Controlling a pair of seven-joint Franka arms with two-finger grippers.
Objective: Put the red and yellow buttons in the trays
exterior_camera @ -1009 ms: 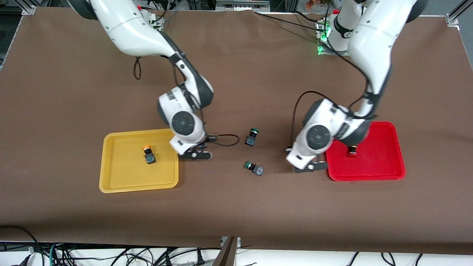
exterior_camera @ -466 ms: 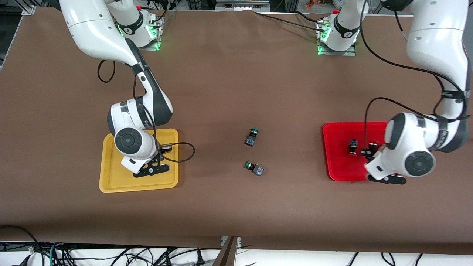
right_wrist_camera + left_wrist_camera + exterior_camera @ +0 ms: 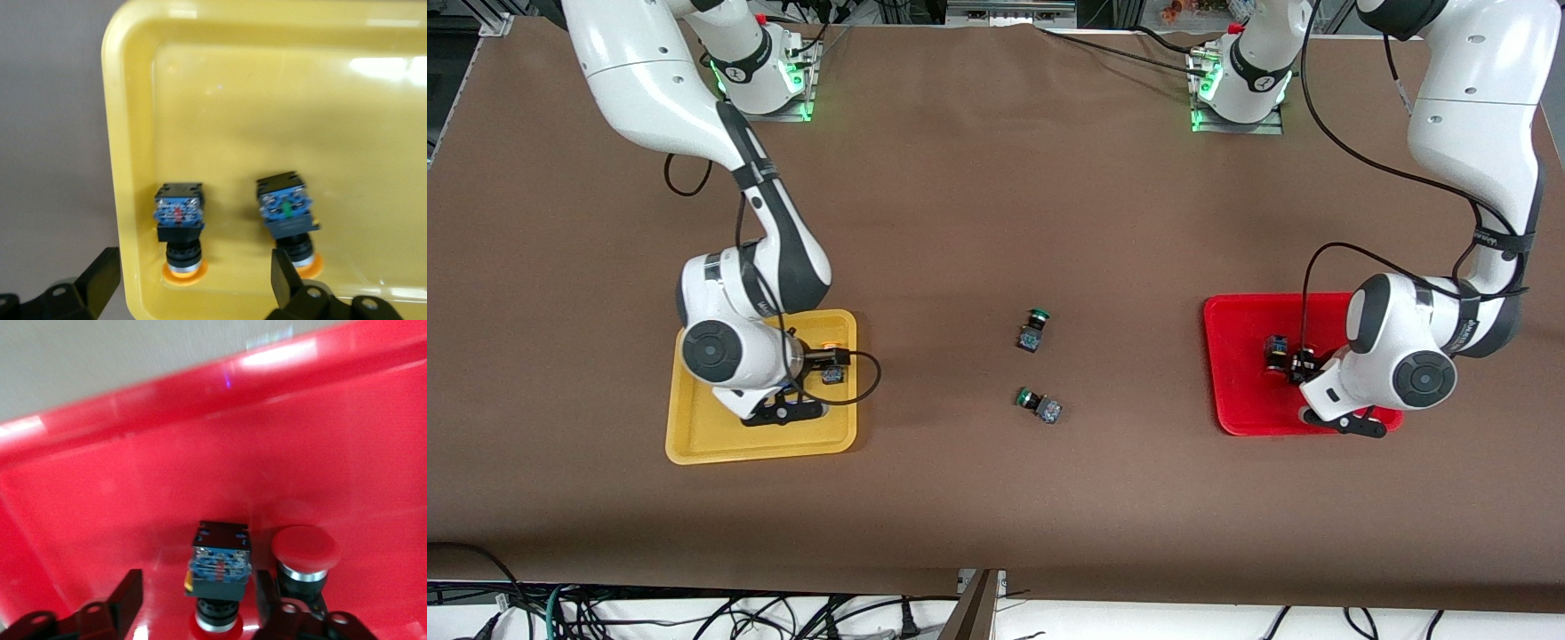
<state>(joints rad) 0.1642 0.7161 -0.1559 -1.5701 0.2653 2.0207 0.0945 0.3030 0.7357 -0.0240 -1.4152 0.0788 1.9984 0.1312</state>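
- Buttons with yellow-orange caps lie side by side in the yellow tray (image 3: 694, 444): one yellow button (image 3: 179, 223) sits close to the tray's rim, the second yellow button (image 3: 289, 217) just beside it, and both lie on their sides with the dark bodies showing
- Right pincer (image 3: 787, 411) hangs low over the yellow tray, its fingers (image 3: 100, 277) spread open to either side of the first yellow button and gripping nothing
- Red tray (image 3: 1245, 418) lies toward the left arm's end of the bench (image 3: 996, 498), and both red-capped pieces are in it: one red button (image 3: 220, 570) lies with its dark body showing and its cap low, the second red button (image 3: 305, 553) lies just beside it with the round red cap pointing the other way
- Left pincer (image 3: 1343, 420) hangs low over the red tray, its fingers (image 3: 130, 593) apart around the first red button, clamping nothing
- Two green buttons lie on the bare bench between the trays, well apart from both: one green button (image 3: 1032, 330) lies farther from the front camera, the other green button (image 3: 1040, 404) nearer
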